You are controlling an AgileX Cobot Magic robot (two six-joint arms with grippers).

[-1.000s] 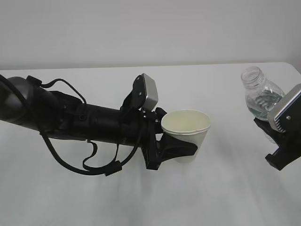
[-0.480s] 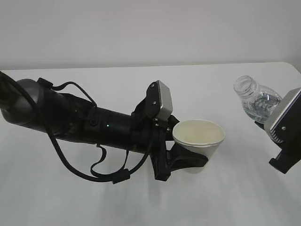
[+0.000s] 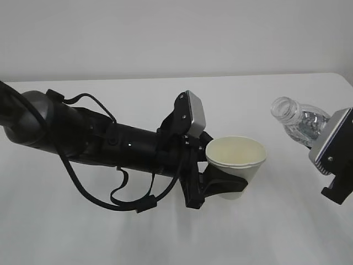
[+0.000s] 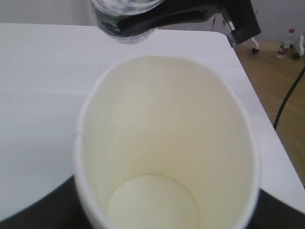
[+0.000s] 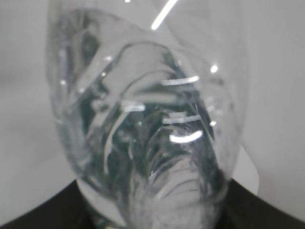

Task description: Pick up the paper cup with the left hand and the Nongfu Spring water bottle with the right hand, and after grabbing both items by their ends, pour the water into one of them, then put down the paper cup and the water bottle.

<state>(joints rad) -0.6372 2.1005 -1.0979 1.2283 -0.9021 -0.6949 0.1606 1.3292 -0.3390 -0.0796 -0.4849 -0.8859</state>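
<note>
My left hand [image 3: 212, 185], the big black arm, holds the paper cup [image 3: 236, 160] upright above the white table [image 3: 66, 232], clamped low on its thin, crushable wall. My right hand [image 3: 331, 165] grips the slick, tilted Nongfu Spring water bottle [image 3: 298, 118] near its base, mouth toward the cup.

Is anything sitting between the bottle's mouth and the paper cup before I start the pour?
Nothing visible does. The Nongfu Spring water bottle, held in the right hand, is tilted with its open neck toward the paper cup, which the left hand holds upright. Only open air above the white table separates them, and the cup looks empty inside.
</note>
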